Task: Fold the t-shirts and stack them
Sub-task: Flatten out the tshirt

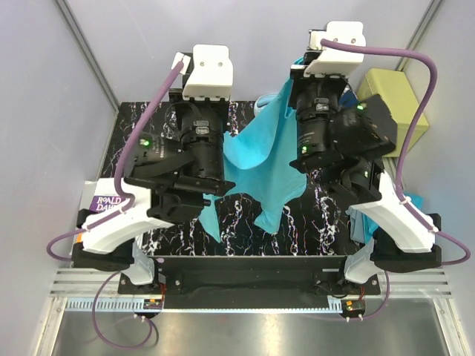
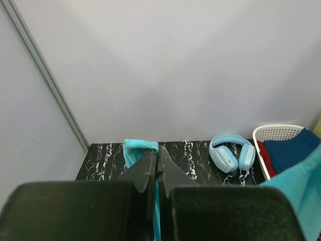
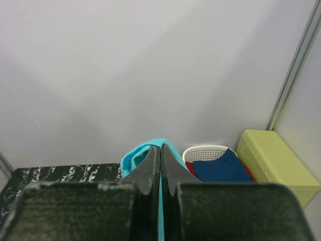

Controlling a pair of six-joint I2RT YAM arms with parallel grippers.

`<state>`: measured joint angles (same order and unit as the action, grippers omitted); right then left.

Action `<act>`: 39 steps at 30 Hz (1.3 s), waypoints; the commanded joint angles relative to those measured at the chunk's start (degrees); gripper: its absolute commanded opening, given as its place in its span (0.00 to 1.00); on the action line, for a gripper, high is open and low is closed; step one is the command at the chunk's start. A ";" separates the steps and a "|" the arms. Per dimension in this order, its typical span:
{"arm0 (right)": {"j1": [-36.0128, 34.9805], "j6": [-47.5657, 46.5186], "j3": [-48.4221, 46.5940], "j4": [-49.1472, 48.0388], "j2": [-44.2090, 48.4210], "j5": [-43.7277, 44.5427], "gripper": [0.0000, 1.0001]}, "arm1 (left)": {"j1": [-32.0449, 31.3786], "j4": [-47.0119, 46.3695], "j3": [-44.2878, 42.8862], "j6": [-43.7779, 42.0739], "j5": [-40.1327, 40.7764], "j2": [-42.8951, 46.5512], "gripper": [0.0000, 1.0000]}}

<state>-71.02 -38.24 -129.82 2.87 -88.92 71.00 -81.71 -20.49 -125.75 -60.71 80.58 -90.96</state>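
Where the arms are bolted at the near edge, a book (image 1: 104, 202) lies by the left base on the black marbled table (image 1: 245, 230). A heap of turquoise cloth (image 1: 362, 221) shows by the right base, mostly hidden under that arm. Further in, both arms are raised and a turquoise t-shirt (image 1: 260, 156) hangs spread between them. Its lower end droops toward the near middle; whether that tip touches the table I cannot tell. The left gripper (image 2: 156, 149) has its fingers pressed together on a fold of the shirt, with cloth bunched past the tips and a thin strip running down between them. The right gripper (image 3: 160, 148) is likewise clamped tight on the shirt, cloth bulging beyond its tips. At the far side of the table, pale blue headphones (image 2: 231, 152) lie flat. Just to their right is a white basket (image 2: 273, 131) with dark blue and red cloth inside. Farthest right stands a yellow-green box (image 3: 273, 160).
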 commanded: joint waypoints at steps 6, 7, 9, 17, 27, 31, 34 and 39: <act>-7.98 -37.04 -4.03 -38.51 -3.35 5.37 0.00 | -5.65 -17.48 -11.44 -20.85 3.88 -3.26 0.00; -8.95 -39.17 -4.73 -40.47 -4.40 5.46 0.00 | -6.17 -18.35 -11.44 -22.16 4.06 -3.35 0.00; -9.57 -45.33 -5.53 -46.80 -6.16 5.46 0.00 | -6.62 -20.63 -10.74 -24.27 4.50 -3.26 0.00; -6.26 -41.10 -3.25 -45.56 -5.65 4.40 0.00 | -1.71 -29.99 1.99 -24.23 4.15 4.28 0.00; 12.47 5.18 -0.26 1.42 -1.68 1.34 0.00 | 21.21 44.33 3.07 41.43 -6.91 10.98 0.00; 19.77 18.88 -5.80 17.41 -5.38 -6.11 0.00 | 31.51 61.97 -4.95 59.00 -19.73 5.62 0.00; 26.95 32.20 -7.37 28.63 -7.57 -13.31 0.00 | 41.61 67.06 -5.02 66.65 -30.97 3.61 0.00; 38.58 46.05 -13.16 39.74 -15.37 -26.08 0.00 | 54.17 69.88 -5.99 71.07 -45.23 -2.72 0.00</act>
<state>-39.27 -8.40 -138.23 29.89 -99.22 57.21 -34.76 41.56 -129.80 0.67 51.11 -89.03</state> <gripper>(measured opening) 0.009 0.009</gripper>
